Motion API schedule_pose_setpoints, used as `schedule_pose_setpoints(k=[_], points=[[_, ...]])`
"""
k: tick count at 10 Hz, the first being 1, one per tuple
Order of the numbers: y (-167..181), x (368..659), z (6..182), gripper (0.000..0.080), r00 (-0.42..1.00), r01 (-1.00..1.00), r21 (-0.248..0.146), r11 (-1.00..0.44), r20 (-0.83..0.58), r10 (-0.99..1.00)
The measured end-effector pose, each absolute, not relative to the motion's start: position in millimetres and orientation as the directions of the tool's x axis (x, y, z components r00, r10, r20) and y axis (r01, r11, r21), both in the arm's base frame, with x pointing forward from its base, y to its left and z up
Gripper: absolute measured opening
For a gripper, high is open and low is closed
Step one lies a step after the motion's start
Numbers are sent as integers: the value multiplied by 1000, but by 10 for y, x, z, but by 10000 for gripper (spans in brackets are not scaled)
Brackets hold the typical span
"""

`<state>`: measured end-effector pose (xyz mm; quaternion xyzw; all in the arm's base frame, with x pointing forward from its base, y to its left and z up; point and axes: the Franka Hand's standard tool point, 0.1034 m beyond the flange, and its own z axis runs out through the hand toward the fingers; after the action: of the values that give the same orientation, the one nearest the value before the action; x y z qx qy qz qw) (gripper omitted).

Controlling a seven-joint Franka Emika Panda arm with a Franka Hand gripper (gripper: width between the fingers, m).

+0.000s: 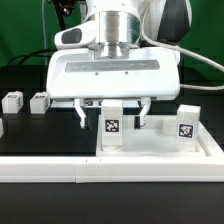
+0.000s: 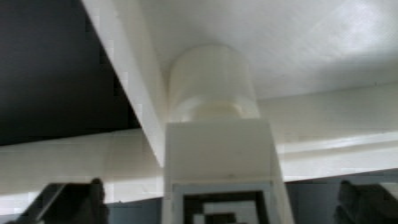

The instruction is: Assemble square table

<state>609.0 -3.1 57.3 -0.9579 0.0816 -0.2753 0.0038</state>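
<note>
The square table's white slab [image 1: 160,148] lies at the front right of the exterior view. One tagged white leg [image 1: 113,125] stands upright at the slab's left corner, and a second leg [image 1: 186,122] stands at its right. My gripper [image 1: 112,115] hangs over the left leg, open, with a finger on each side and a gap to it. In the wrist view the same leg [image 2: 221,140] rises between my dark fingers [image 2: 71,200], with the slab [image 2: 320,60] behind it. My gripper [image 2: 217,205] holds nothing.
Two more white tagged legs [image 1: 12,101] [image 1: 40,101] lie on the black table at the exterior view's left. A long white rail [image 1: 40,170] runs along the front edge. The black table [image 2: 54,70] shows beside the slab in the wrist view.
</note>
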Motion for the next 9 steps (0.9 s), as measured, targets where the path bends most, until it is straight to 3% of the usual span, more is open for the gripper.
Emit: schedule_pose_setpoints(k=[2,4,9], points=[[-32,6086,568,649,839,-156,-53,-986,520,-160],[-87,6102,731,649,893,-191,-83,-978,398,-208],[31,6255,794,649,947,-250,-140,-958,170,-272]])
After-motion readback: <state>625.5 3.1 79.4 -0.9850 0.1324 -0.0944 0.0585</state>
